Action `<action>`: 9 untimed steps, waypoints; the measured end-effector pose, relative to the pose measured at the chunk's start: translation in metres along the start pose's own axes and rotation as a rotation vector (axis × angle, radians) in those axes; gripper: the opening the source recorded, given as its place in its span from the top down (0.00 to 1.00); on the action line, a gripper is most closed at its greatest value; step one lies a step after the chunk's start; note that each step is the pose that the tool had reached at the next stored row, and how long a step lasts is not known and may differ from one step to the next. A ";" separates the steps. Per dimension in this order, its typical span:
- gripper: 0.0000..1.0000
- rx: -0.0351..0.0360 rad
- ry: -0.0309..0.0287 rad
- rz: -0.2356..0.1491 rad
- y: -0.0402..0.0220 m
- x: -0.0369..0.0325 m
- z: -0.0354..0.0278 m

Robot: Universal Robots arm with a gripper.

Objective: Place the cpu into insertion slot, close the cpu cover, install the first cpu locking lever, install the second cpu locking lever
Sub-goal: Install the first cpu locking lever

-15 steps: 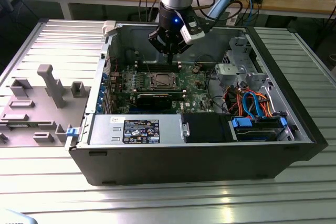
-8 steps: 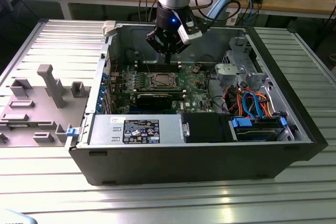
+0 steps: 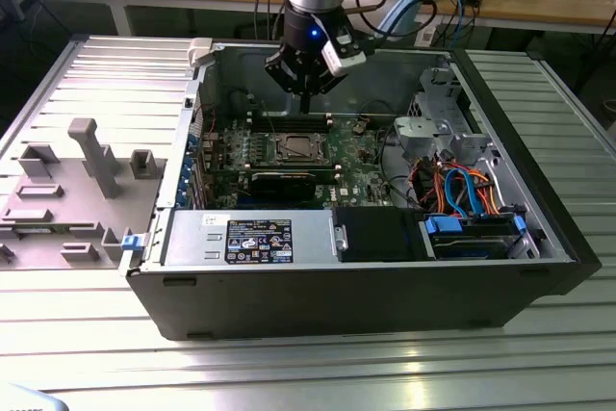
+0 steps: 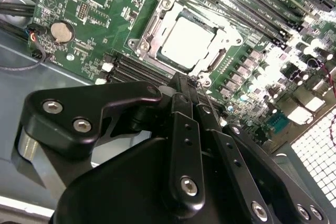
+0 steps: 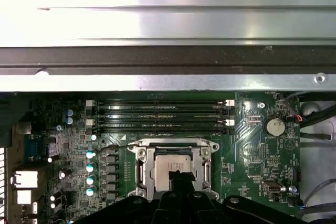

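the gripper [image 3: 304, 103], fingers pressed together and empty, hangs above the cpu [image 4: 185, 41] seated under its cpu cover [image 4: 157, 22], memory slots [image 5: 160, 114] at twelve o'clock.

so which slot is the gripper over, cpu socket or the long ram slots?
The insertion slot: square, silvery-rimmed, with the cpu seated; gripper tips overlap it.
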State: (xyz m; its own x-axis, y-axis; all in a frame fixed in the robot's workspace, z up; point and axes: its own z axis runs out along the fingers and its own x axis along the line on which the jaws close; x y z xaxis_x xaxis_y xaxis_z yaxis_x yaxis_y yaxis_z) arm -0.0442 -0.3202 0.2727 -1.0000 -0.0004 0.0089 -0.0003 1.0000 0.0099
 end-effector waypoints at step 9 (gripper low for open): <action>0.89 -0.0001 0.0000 -0.001 0.0098 0.0136 0.0004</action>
State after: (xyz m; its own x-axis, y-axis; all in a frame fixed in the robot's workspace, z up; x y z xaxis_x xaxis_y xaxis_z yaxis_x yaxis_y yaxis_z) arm -0.0578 -0.3104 0.2724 -1.0000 -0.0018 0.0089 -0.0017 0.9999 0.0100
